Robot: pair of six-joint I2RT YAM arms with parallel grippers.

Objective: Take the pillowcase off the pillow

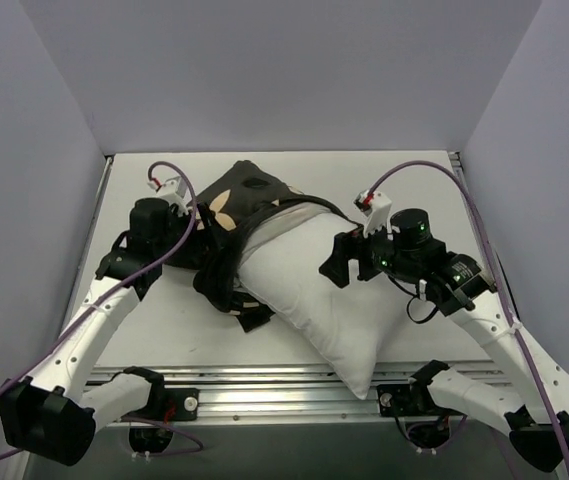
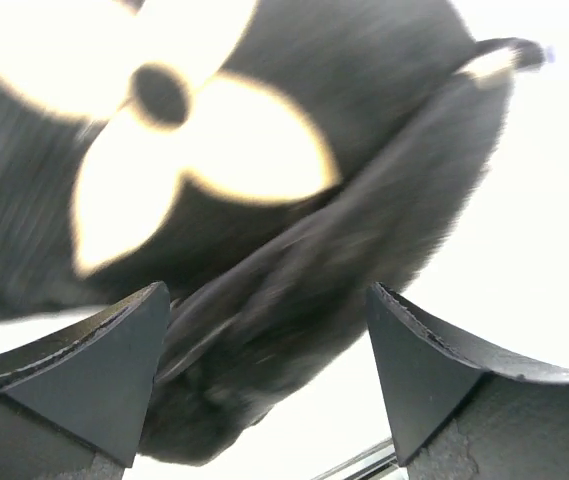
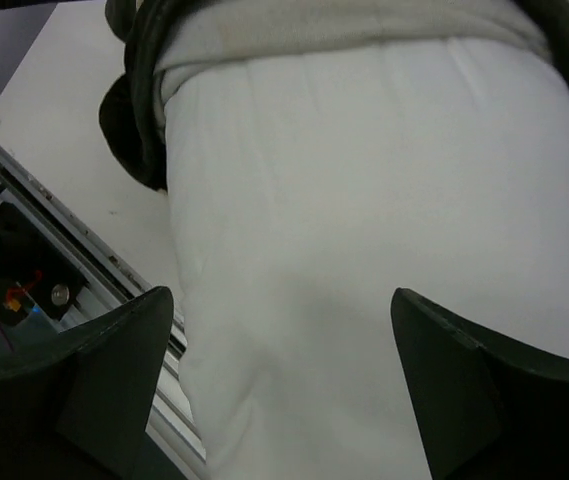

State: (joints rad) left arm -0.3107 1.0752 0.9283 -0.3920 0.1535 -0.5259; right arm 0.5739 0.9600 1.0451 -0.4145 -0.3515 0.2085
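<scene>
The white pillow lies slantwise across the table, its near corner reaching the front rail. The black pillowcase with tan flowers is bunched over the pillow's far-left end, its rolled rim circling the pillow. My left gripper is at the pillowcase's left side, jaws open. A dark fold of pillowcase lies between its spread fingers, and it is not pinched. My right gripper hangs open over the pillow's right flank, and its fingers straddle bare white cloth without gripping it.
The white table is boxed in by pale walls at the left, back and right. An aluminium rail runs along its near edge, seen too in the right wrist view as the rail. Purple cables loop above both wrists.
</scene>
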